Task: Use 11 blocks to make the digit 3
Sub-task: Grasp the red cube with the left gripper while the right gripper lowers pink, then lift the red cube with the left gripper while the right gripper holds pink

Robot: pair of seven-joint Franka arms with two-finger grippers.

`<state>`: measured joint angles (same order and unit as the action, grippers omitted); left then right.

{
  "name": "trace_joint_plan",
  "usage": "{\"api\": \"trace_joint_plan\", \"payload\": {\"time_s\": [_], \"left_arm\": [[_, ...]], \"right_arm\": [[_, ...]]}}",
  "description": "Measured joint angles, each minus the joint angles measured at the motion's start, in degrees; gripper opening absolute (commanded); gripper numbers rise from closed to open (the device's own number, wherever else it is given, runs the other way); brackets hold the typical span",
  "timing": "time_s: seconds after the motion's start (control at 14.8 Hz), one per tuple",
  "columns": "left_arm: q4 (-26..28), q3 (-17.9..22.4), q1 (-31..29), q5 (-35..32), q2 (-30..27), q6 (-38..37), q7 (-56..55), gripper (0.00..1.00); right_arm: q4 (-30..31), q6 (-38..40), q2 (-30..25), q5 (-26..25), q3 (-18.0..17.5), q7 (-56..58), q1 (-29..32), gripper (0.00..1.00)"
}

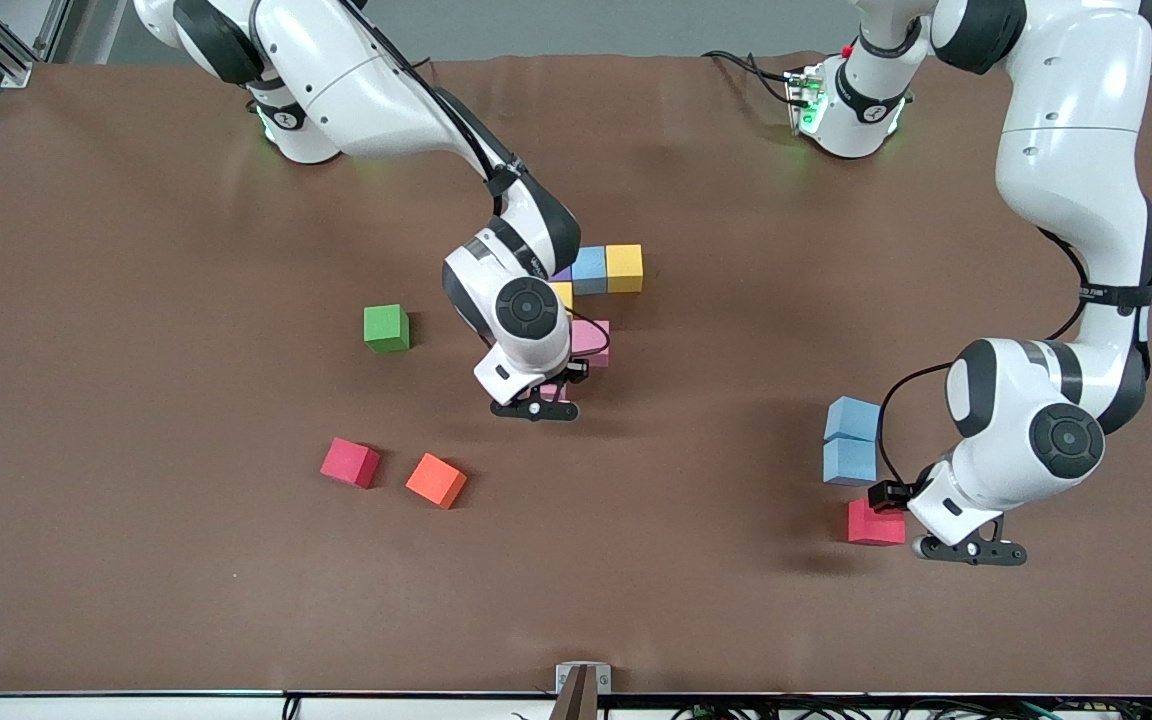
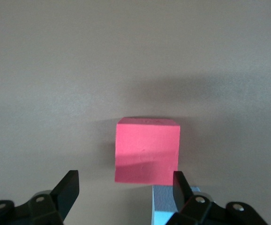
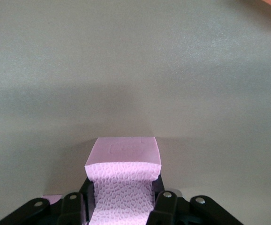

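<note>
Brown matte bench [image 1: 186,580] carries the partly built digit 3 [image 1: 601,290] at its middle. Over its camera-side edge the right gripper [image 3: 124,206] has its fingers closed on a pink block [image 3: 123,180]. The left gripper [image 2: 126,190], fingers apart, straddles a red block [image 2: 147,150] beside two light blue blocks [image 1: 851,440]. Green cube [image 1: 386,327], orange cube [image 1: 436,480] and another red cube [image 1: 350,462] lie toward the right arm's end.

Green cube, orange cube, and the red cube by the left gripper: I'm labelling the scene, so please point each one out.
green cube [image 1: 386,327], front view, top face.
orange cube [image 1: 436,479], front view, top face.
red cube [image 2: 147,150], left wrist view, facing side.
</note>
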<state>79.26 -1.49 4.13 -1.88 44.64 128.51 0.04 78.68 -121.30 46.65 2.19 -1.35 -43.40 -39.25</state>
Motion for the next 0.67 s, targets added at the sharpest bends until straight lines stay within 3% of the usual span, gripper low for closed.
{"api": "trace_joint_plan", "payload": {"time_s": [0.2,0.34,0.67], "left_arm": [[-1.1,0.0,0.3,0.0,1.1,0.5,0.0,0.90],[-1.4,-0.1,0.4,0.0,1.2,0.5,0.0,0.99],[-1.6,-0.2,0.3,0.0,1.2,0.5,0.0,1.00]], "right_arm": [[0.1,0.0,0.0,0.0,-0.1,-0.3,0.0,0.00],[0.1,-0.1,0.0,0.0,-0.1,-0.4,-0.1,0.00],[1.3,-1.2,-0.5,0.0,-0.1,-0.4,-0.1,0.00]]}}
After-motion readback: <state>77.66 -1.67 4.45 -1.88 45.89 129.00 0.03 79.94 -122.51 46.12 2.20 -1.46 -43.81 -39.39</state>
